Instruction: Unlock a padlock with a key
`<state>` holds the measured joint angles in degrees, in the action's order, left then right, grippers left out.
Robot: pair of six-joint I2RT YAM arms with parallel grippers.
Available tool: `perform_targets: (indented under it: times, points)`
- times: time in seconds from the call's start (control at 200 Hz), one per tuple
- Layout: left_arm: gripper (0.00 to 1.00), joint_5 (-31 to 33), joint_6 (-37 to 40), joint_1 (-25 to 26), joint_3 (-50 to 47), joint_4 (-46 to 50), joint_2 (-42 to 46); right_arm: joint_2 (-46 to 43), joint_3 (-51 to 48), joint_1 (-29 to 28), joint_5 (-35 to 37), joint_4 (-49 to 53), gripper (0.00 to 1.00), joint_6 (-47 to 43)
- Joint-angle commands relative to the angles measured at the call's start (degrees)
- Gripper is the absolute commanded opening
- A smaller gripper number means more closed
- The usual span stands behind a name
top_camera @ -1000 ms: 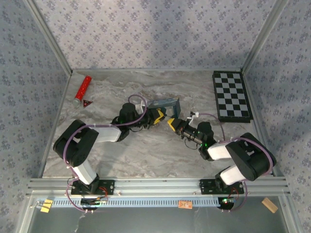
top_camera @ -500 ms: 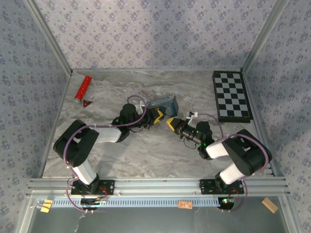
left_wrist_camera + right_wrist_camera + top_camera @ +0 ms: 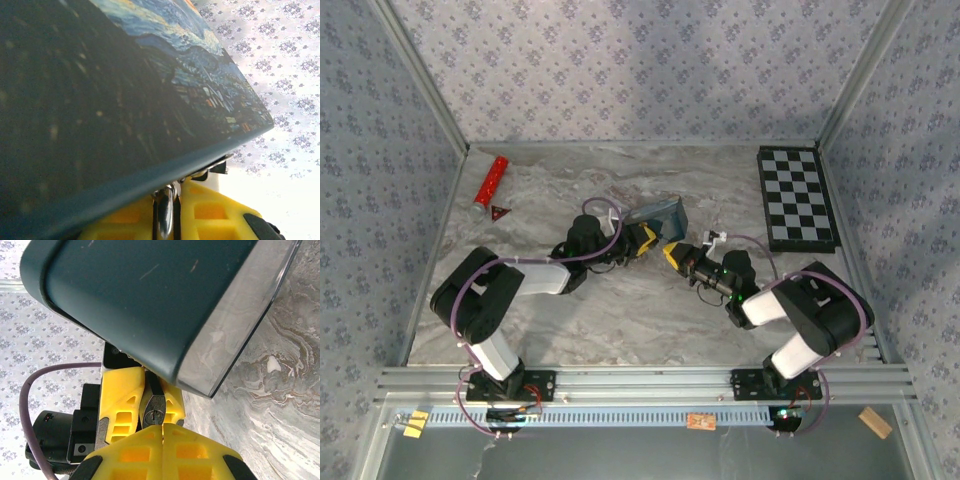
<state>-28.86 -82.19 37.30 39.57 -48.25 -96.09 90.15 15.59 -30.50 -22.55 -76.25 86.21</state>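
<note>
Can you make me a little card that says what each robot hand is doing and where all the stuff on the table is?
left gripper: shut on the padlock, whose keyhole faces the other gripper
right gripper: shut, tips just in front of the keyhole; no key can be made out
blue tin: mid-table, right behind both grippers
red cylinder: lying flat, far left
dark-red triangle: beside the cylinder's near end
checkerboard: flat, far right
table: grey marble pattern

It was a lab test booth: silver aluminium frame posts (image 3: 423,75), purple-flowered wallpaper walls (image 3: 640,70), a grey marbled tabletop (image 3: 620,320).
</note>
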Motion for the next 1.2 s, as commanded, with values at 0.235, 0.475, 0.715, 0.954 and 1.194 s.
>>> perform_targets:
  times: [0.235,0.475,0.715,0.954,1.194]
  points:
    - [0.00,-8.0,1.7,4.7,2.7,-11.2,3.4,3.2,3.0,-0.1,1.2,-0.6,0.00,2.2]
    - [0.00,-8.0,3.2,5.0,2.0,-8.9,3.6,3.1,3.3,0.2,1.1,-0.9,0.00,2.2]
    - [0.00,-4.4,14.1,2.5,1.6,8.3,9.1,-2.3,0.1,1.9,-0.6,8.3,0.00,-1.2]
    - [0.00,3.7,36.8,-0.7,7.6,39.8,15.9,-24.3,5.0,1.3,4.3,59.6,0.27,-23.5]
    - [0.00,7.4,43.7,-2.5,7.6,43.4,13.9,-30.9,11.1,0.5,8.8,79.3,0.45,-32.8]
